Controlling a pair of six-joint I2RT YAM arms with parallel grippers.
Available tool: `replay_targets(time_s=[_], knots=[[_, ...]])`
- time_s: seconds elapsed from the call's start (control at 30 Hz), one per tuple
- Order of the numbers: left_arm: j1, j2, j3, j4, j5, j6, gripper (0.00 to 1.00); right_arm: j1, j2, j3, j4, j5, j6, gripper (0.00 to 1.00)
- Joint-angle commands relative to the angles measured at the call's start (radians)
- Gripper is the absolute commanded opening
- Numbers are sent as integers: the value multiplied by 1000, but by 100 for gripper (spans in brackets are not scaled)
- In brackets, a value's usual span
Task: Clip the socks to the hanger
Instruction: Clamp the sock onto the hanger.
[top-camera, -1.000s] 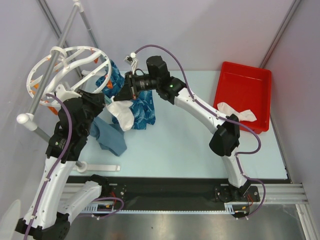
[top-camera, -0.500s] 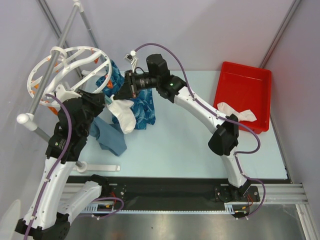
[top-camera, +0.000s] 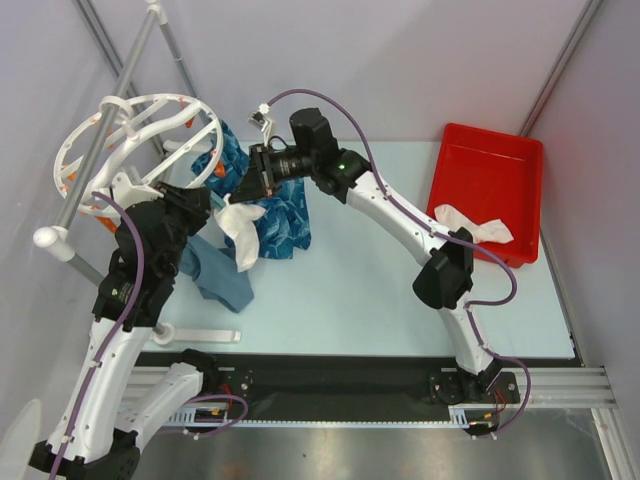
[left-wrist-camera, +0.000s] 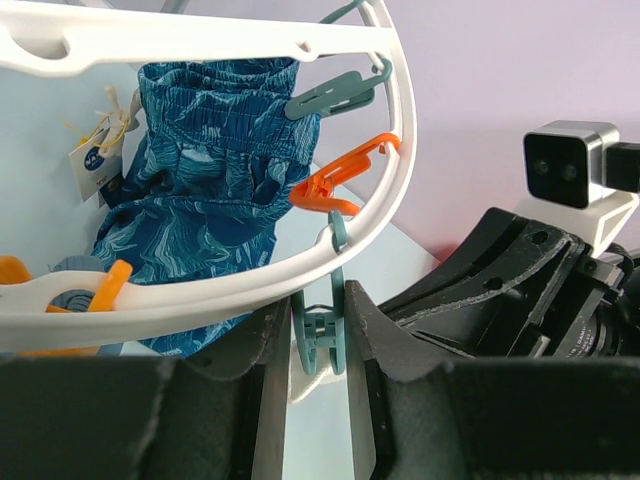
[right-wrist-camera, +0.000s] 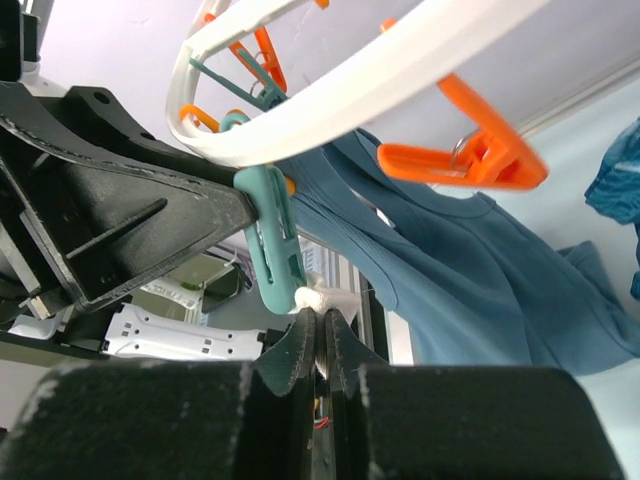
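The white circular hanger (top-camera: 130, 140) hangs at the upper left; its rim also shows in the left wrist view (left-wrist-camera: 200, 290) and the right wrist view (right-wrist-camera: 400, 80). My left gripper (top-camera: 200, 205) is shut on a teal clip (left-wrist-camera: 325, 335) under the rim, one finger on each side. My right gripper (top-camera: 243, 190) is shut on a white sock (top-camera: 240, 228). It holds the sock's edge (right-wrist-camera: 330, 298) against the tip of that teal clip (right-wrist-camera: 270, 245). A second white sock (top-camera: 478, 224) lies in the red tray (top-camera: 500, 160).
A blue patterned cloth (top-camera: 285, 210) and a grey-blue garment (top-camera: 220, 275) hang from the hanger beside the sock. Orange clips (left-wrist-camera: 340, 175) sit round the rim. Grey rack poles (top-camera: 100, 150) stand at the far left. The two grippers are almost touching.
My right gripper has stayed almost still with the sock, which now hangs narrower. The left arm has shifted only slightly.
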Motion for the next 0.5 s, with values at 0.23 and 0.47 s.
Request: replay_targets(time_s=[0.23, 0.47], knots=[[1, -13, -4, 42, 60, 22, 0, 8, -4, 47, -7, -40, 20, 0], [3, -14, -4, 34, 59, 32, 0, 6, 5, 52, 47, -83, 75, 0]])
